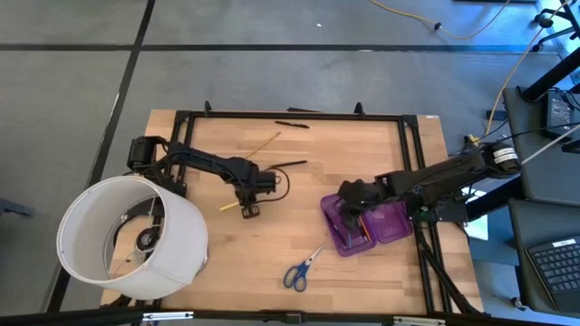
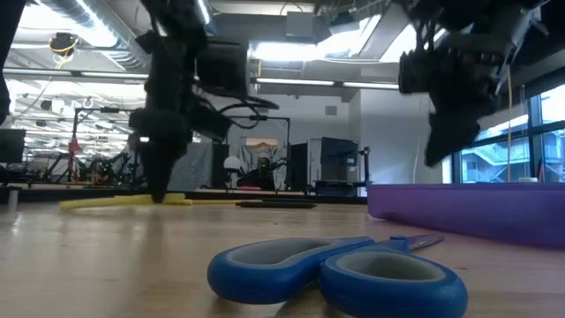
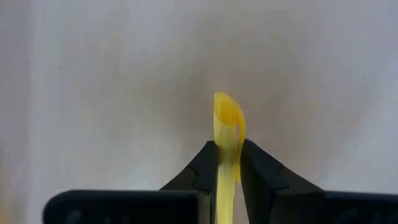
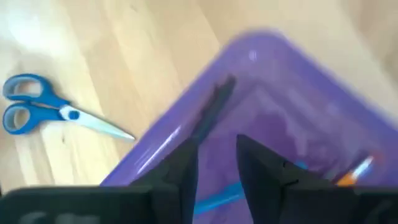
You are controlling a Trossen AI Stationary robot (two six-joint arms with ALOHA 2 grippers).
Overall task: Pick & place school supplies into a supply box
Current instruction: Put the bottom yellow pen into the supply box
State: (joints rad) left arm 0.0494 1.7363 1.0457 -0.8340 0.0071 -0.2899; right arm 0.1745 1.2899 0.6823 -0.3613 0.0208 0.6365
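We count two yellow pencils (image 1: pixel 264 142) (image 1: pixel 232 206) on the surface, two black pens (image 1: pixel 293 123) (image 1: pixel 288 165), one pair of blue-handled scissors (image 1: pixel 300 270), one purple box (image 1: pixel 391 224) and one white cylinder (image 1: pixel 136 237).

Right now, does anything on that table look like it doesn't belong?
Yes: a big white cylindrical lampshade-like object sits at the table's corner by the left arm's base, overhanging the edge. Everything else is school supplies, so it looks out of place.
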